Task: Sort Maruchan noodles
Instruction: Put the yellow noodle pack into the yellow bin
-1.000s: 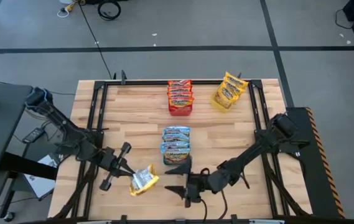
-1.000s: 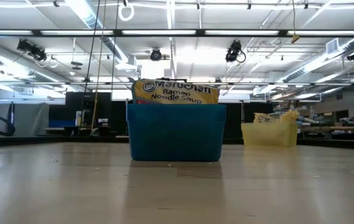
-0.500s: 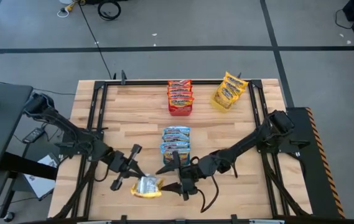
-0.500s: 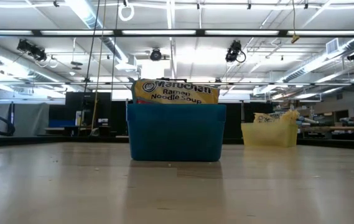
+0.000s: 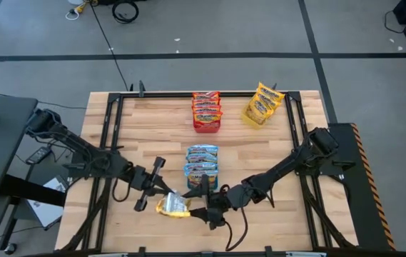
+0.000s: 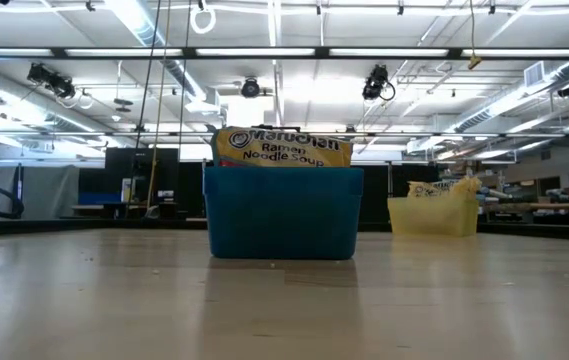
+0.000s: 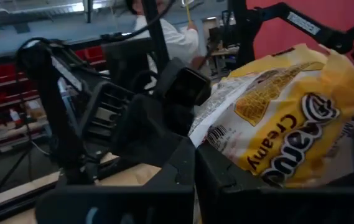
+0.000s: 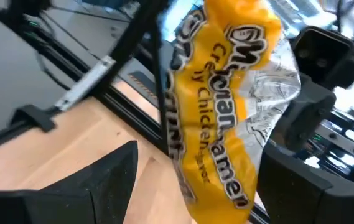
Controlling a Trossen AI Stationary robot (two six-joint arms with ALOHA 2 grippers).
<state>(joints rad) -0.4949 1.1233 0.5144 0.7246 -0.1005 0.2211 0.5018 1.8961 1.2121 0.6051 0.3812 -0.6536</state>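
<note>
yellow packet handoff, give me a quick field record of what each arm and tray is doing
held item: yellow noodle packet, near the table's front edge
left gripper: jaws shut on the packet
right gripper: jaws open, either side of the packet's other end
blue tray: mid table, blue packets inside
red tray: far side, red packets inside
yellow tray: far right, yellow packets inside
table: wooden top

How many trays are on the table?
3: the blue tray mid-table, the red tray at the far edge, and the yellow tray to its right. All hold packets; none seems hidden.
</note>
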